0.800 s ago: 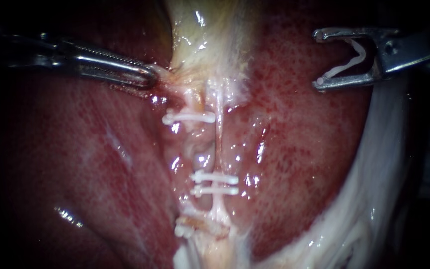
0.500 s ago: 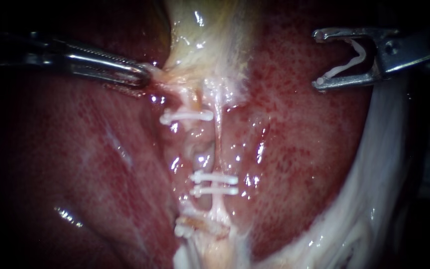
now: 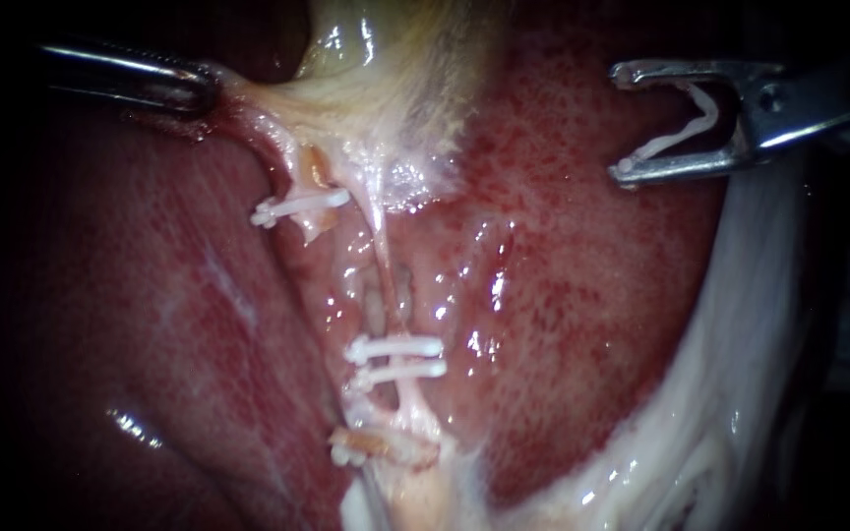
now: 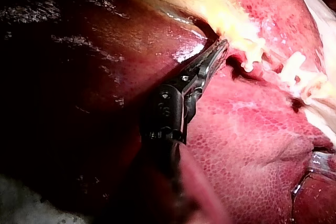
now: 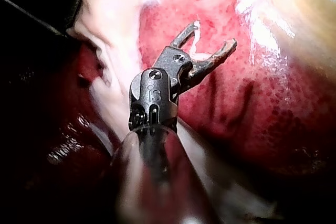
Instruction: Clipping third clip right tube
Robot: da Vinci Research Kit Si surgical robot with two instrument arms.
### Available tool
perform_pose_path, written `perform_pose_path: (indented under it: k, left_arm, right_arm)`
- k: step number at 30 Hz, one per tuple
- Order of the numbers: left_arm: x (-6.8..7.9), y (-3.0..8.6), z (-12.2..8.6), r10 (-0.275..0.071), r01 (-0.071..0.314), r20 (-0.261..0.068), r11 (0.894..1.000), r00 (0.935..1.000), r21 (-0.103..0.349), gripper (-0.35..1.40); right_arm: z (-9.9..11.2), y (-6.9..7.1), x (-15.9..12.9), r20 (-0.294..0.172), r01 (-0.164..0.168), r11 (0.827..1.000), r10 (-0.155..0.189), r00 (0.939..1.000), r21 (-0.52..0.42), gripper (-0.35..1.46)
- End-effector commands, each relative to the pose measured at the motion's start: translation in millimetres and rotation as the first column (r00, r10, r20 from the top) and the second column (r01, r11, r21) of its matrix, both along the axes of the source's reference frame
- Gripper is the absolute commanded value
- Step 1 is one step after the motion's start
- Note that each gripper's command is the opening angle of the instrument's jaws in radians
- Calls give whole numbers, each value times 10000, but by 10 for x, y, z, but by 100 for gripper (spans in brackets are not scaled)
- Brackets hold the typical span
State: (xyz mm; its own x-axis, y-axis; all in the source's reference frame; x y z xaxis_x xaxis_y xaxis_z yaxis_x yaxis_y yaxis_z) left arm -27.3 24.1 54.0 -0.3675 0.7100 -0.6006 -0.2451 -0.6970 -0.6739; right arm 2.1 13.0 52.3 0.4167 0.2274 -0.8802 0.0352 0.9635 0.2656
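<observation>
From where I'm standing, the right instrument (image 3: 624, 124) is hovering over the liver (image 3: 582, 295), well apart from the right tube (image 3: 386, 270) and off to its upper right in the endoscope view. Its jaws are standing wide, and a loaded clip (image 3: 681, 123), white and bent into a V, is sitting between them and touching both.

The right tube is running as a thin pale strand down the middle of the bed. It is coming from the gallbladder (image 3: 386, 88) down to the two white clips (image 3: 395, 347) lying across it, one just beside the other near its lower end.

The left instrument (image 3: 194, 90) is gripping the gallbladder's pale edge with its jaws closed tight on the tissue. It is holding that edge out toward the upper left, so the tissue is stretching into a taut sheet.

Beside the right tube, the left tube (image 3: 307, 175) is already cut through, with one clip (image 3: 302, 205) on its upper stump and more on its lower stump.
</observation>
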Motion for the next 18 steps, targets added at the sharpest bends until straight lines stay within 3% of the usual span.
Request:
perform_pose_path:
  k: [1, 5, 8, 9, 18]
  left_arm:
    - [-1, 0, 0, -2, 2, -3, 10000, 10000, -1, -35]
    - [-2, 0, 0, -14, 14, -11, 10000, 10000, -1, -35]
    - [-2, -1, -1, -18, 18, -13, 10000, 10000, -1, -35]
    - [-2, -1, -1, -19, 19, -14, 10000, 10000, 0, -35]
    - [-3, -2, -4, -33, 33, -23, 10000, 10000, 3, -35]
  right_arm:
    - [1, -6, 7, -26, -65, 9994, 66, 10000, 329, 50]
    - [6, -28, 30, -166, -159, 9887, 186, 9997, 1493, 49]
    - [12, -40, 45, -227, -173, 9743, 230, 9995, 2244, 49]
    - [18, -49, 56, -279, -126, 9622, 209, 9994, 2721, 49]
    - [57, -82, 105, -355, 102, 9178, 43, 9994, 3969, 49]
